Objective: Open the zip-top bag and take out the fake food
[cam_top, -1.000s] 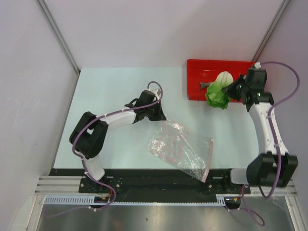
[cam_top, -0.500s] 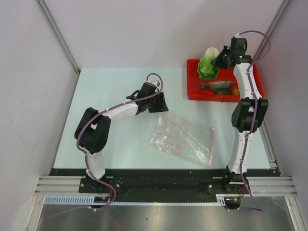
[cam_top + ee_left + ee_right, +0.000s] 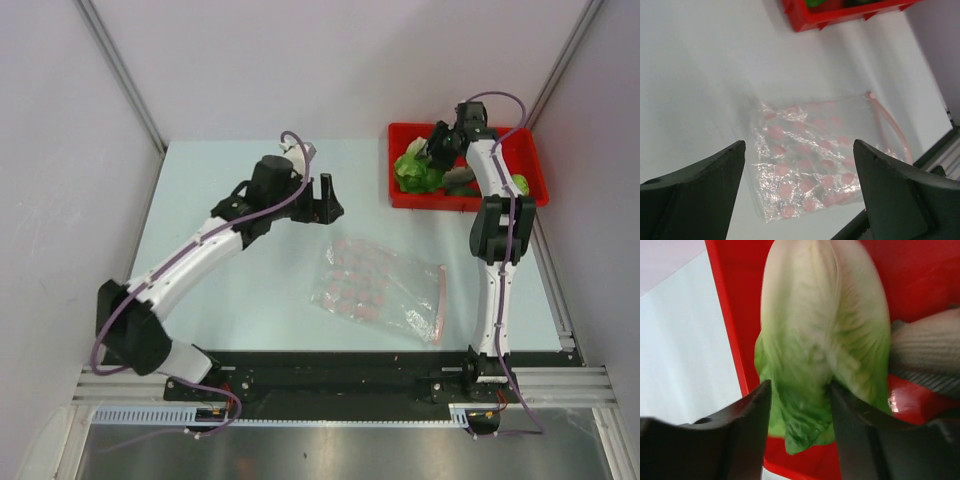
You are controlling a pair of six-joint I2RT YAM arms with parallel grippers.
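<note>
The clear zip-top bag (image 3: 378, 290) lies flat on the table with its pink zip strip (image 3: 440, 300) at the right end. In the left wrist view the bag (image 3: 810, 160) sits below and between my fingers. My left gripper (image 3: 325, 195) (image 3: 799, 150) hovers open to the bag's upper left, holding nothing. My right gripper (image 3: 437, 150) (image 3: 800, 385) is over the red tray (image 3: 400, 135), its jaws parted around the leafy lettuce piece (image 3: 415, 172) (image 3: 822, 340), which rests in the tray. A grey fish (image 3: 462, 180) (image 3: 925, 350) and a light green fruit (image 3: 520, 185) lie beside it.
The red tray (image 3: 722, 305) stands at the table's back right, close to the right wall. Its near rim (image 3: 840, 15) shows at the top of the left wrist view. A black rail runs along the table's near edge (image 3: 330, 365).
My left gripper has let go of the bag, opened wide and drawn back up-left. My right arm swung the lettuce over the tray and its jaws have parted.
</note>
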